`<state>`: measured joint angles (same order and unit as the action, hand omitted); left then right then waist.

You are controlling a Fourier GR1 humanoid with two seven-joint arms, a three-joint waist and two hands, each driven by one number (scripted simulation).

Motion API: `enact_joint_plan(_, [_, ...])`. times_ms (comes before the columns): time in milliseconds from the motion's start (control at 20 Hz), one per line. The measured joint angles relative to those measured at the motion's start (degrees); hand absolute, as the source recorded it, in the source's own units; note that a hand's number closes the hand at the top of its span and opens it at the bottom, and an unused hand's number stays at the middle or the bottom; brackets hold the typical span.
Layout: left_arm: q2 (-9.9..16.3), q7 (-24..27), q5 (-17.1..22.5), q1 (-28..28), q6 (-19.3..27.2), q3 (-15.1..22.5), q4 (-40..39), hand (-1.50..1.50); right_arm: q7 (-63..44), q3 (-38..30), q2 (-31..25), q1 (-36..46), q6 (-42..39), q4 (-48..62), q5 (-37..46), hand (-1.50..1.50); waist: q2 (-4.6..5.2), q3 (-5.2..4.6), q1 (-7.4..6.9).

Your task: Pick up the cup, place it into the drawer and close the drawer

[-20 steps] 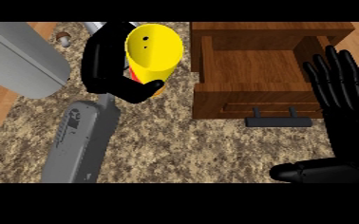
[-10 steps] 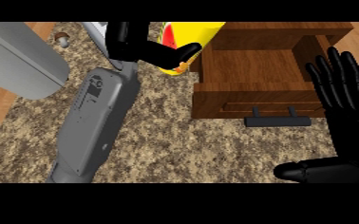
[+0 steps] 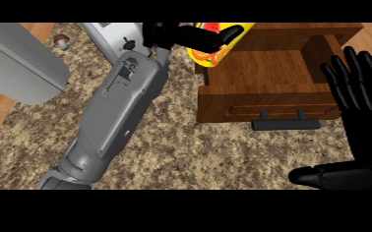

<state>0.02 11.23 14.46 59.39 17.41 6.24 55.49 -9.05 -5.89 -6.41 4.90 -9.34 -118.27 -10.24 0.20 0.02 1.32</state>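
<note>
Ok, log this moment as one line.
left hand holds cup at drawer edge | drawer open | right hand resting open

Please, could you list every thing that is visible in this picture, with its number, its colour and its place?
cup: one, yellow with red and orange marks, tilted, held over the drawer's left edge
drawer: one, brown wood, pulled open, upper right
drawer handle: one, black, at the drawer's front
counter: one, speckled brown stone, under everything
mushroom: one, brown cap, upper left
grey object: one, grey, left edge; cannot tell what it is
left hand: one, black, curled round the cup, on a grey forearm
right hand: one, black, open, right edge
</note>
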Motion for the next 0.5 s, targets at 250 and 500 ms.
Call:
enact_joint_plan(250, [-0.01, 2.20, 3.35, 5.35, 2.62, 1.99, -8.17, 1.50, 1.29, -0.15, 0.13, 0.27, -0.43, 1.38, -0.04, -1.50, 0.07, 0.00, 0.20])
enact_joint_plan(500, [-0.01, 6.06, 8.31, 8.64, 4.43, 6.03, -16.61, 1.50, 1.22, 0.67, 0.46, 0.36, -0.42, 1.33, 0.37, -1.50, 0.27, 0.01, 1.06])
